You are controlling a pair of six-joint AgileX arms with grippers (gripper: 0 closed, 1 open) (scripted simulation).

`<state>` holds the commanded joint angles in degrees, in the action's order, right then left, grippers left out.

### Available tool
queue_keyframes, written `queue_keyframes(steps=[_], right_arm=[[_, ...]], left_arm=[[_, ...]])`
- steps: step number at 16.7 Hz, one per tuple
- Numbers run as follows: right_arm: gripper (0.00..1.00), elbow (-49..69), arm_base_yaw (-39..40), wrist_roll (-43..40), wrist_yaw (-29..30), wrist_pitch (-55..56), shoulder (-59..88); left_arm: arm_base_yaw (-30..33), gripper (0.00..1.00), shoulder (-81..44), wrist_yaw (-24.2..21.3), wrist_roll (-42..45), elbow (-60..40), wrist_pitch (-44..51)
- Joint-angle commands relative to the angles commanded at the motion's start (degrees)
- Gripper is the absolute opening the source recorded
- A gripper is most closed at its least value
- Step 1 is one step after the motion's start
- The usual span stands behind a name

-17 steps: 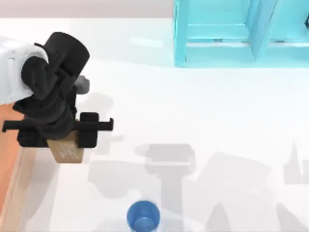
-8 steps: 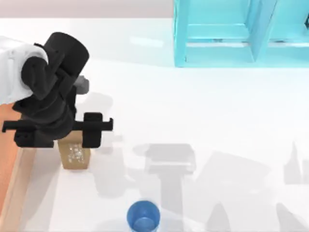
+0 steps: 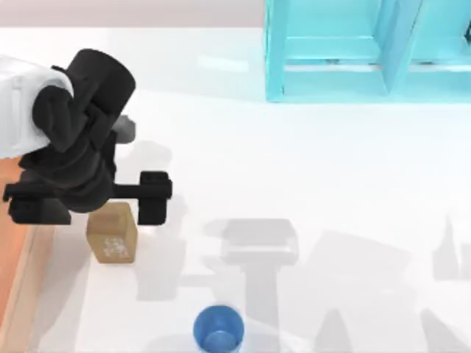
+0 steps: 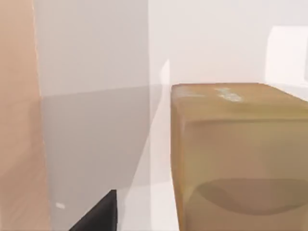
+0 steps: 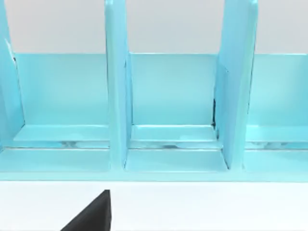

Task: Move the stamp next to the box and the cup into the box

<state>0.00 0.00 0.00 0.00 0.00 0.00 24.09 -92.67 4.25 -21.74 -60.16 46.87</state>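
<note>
The tan-brown stamp [image 3: 112,233] stands upright on the white table, speckled face toward the near edge, just right of the box's light wood rim [image 3: 29,272]. My left gripper [image 3: 92,204] hovers over the stamp's far end, open, its black fingers [image 3: 152,197] spread wider than the block and apart from it. The left wrist view has the stamp [image 4: 236,154] close up beside the box wall [image 4: 19,120]. The blue cup [image 3: 218,329] sits on the table at the near edge, right of the stamp. One dark finger [image 5: 91,214] of my right gripper edges into the right wrist view.
A cyan shelf unit [image 3: 353,51] stands at the back right of the table, and the right wrist camera faces its compartments [image 5: 168,110]. Arm shadows lie across the open white table between stamp and shelf.
The left gripper set the tilted stamp down upright beside the box, then spread its fingers and let go. The cup has not moved.
</note>
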Motion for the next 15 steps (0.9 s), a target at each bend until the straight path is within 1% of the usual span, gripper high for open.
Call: queue_keyframes(steps=[3, 5, 13, 15], right_arm=[[1.0, 0.0, 0.0, 0.0, 0.0, 0.0, 0.0], [1.0, 0.0, 0.0, 0.0, 0.0, 0.0, 0.0], [1.0, 0.0, 0.0, 0.0, 0.0, 0.0, 0.0], [1.0, 0.0, 0.0, 0.0, 0.0, 0.0, 0.0]], left_arm=[[0.1, 1.0, 0.1, 0.0, 0.0, -0.1, 0.2], [0.3, 1.0, 0.3, -0.1, 0.1, -2.0, 2.2], [0.4, 1.0, 2.3, 0.0, -0.2, -17.1, 19.6], [0.3, 1.0, 2.8, 0.0, -0.3, -19.6, 22.4]])
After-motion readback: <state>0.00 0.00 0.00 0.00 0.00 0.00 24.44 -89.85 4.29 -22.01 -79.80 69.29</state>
